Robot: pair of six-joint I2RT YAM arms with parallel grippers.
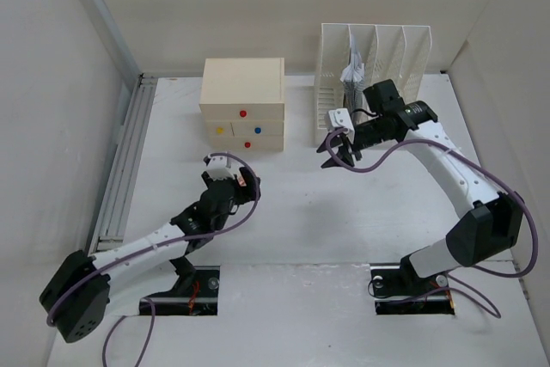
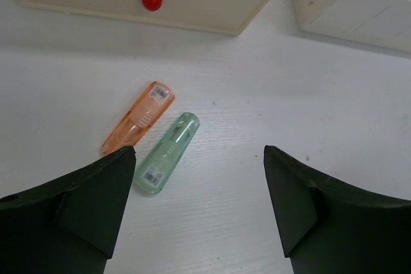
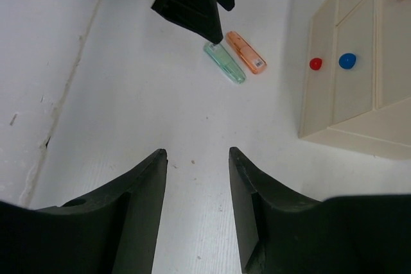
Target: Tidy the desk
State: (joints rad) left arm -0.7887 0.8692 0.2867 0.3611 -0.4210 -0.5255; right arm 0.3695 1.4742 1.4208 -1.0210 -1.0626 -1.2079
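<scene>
The white desk (image 1: 344, 221) carries two small translucent cases lying side by side: an orange one (image 2: 138, 118) (image 3: 246, 52) and a green one (image 2: 167, 153) (image 3: 225, 62). My left gripper (image 2: 196, 155) (image 1: 225, 169) hovers open just over them, its left fingertip (image 2: 122, 165) beside the green case's near end, with nothing between the jaws. In the top view this gripper hides the green case and part of the orange one. My right gripper (image 3: 197, 153) (image 1: 338, 150) hangs open and empty above bare desk, in front of the file rack, well apart from the cases.
A cream drawer box (image 1: 242, 105) (image 3: 347, 75) with coloured knobs stands at the back centre. A white slotted file rack (image 1: 369, 75) (image 2: 353, 4) holding some paper is to its right. A grey rail (image 1: 120, 169) runs along the left edge. Dark cutouts (image 1: 193, 290) (image 1: 412, 294) hold the arm bases.
</scene>
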